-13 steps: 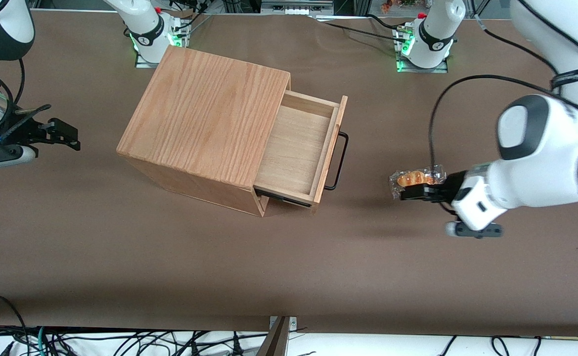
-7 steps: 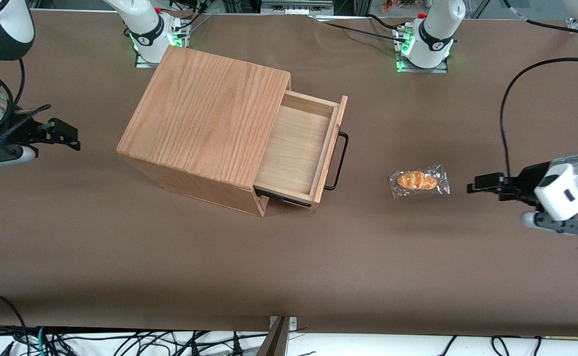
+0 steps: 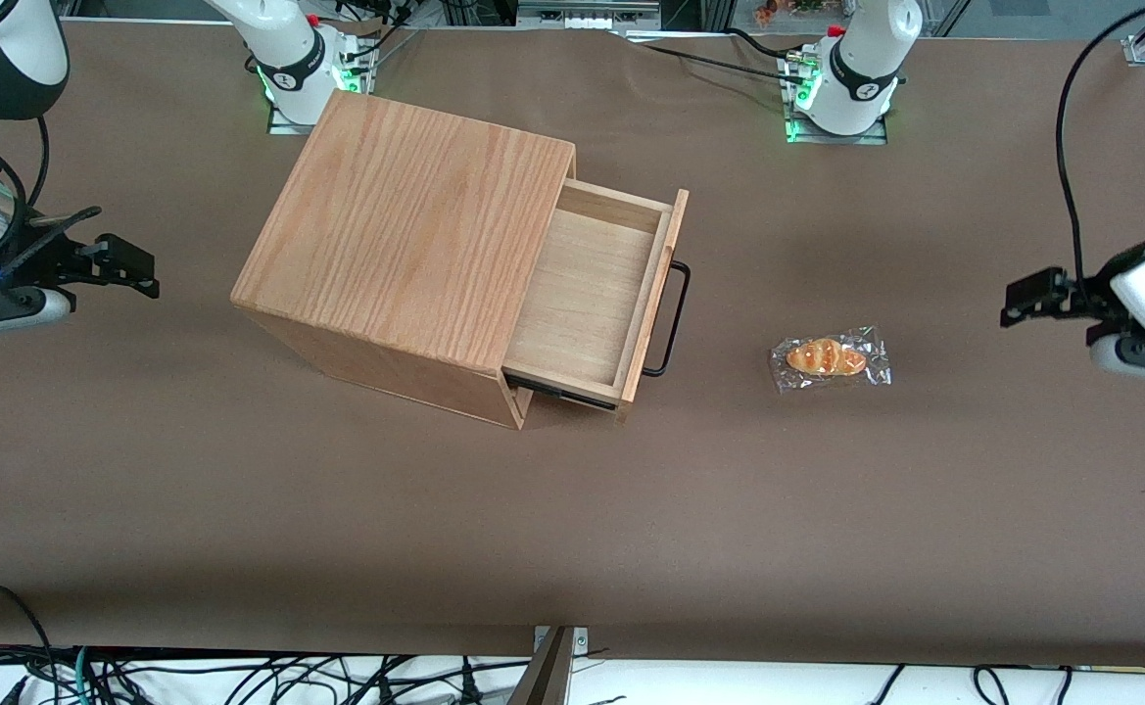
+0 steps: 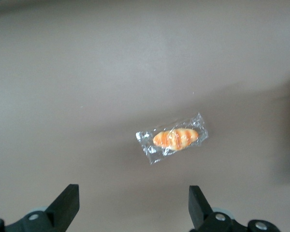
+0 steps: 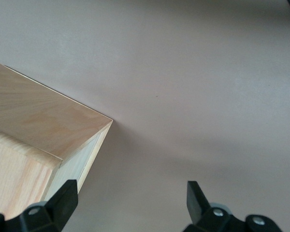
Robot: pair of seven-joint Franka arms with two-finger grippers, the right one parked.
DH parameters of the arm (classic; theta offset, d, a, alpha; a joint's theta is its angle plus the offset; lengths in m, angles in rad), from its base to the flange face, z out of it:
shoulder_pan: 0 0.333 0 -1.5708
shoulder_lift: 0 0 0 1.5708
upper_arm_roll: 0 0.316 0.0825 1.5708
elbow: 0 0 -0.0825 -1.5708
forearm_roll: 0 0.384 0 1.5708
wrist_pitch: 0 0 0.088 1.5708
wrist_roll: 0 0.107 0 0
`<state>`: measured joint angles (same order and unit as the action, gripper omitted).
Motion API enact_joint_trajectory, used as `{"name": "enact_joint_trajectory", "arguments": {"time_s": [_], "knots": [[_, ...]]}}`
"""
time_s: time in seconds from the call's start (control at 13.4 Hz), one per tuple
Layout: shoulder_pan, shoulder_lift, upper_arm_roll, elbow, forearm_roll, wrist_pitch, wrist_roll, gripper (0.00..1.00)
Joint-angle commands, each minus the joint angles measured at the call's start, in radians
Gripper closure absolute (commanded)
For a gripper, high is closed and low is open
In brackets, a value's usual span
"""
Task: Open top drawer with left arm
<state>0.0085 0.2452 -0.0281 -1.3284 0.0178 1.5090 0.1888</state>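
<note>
The table (image 3: 572,509) under me wears a plain brown cover. On it sits the cabinet (image 3: 405,235), its top drawer (image 3: 592,294) pulled out, handle (image 3: 672,318) pointing toward my end. Well apart from it, toward my end, a wrapped bun (image 3: 830,358) lies flat on the cover. My gripper (image 4: 134,212) hangs above the table with fingers spread, holding nothing.

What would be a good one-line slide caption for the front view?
Top drawer pulled open; the open gripper hangs above the table's working-arm end, wrapped bread roll between them.
</note>
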Motion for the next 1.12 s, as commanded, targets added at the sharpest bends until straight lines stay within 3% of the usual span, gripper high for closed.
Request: {"name": "enact_joint_trajectory", "arguments": {"time_s": [0.0, 0.3, 0.6, 0.75, 1.04], "knots": [[-0.012, -0.168, 0.004, -0.182, 0.037, -0.001, 0.017, 0.0], [-0.013, -0.221, 0.001, -0.236, 0.024, -0.007, -0.115, 0.0], [-0.007, -0.205, -0.004, -0.221, 0.004, -0.007, -0.111, 0.0], [0.013, -0.201, 0.0, -0.218, -0.054, -0.007, -0.106, 0.0], [0.015, -0.187, -0.001, -0.216, -0.047, -0.004, -0.108, 0.0]]}}
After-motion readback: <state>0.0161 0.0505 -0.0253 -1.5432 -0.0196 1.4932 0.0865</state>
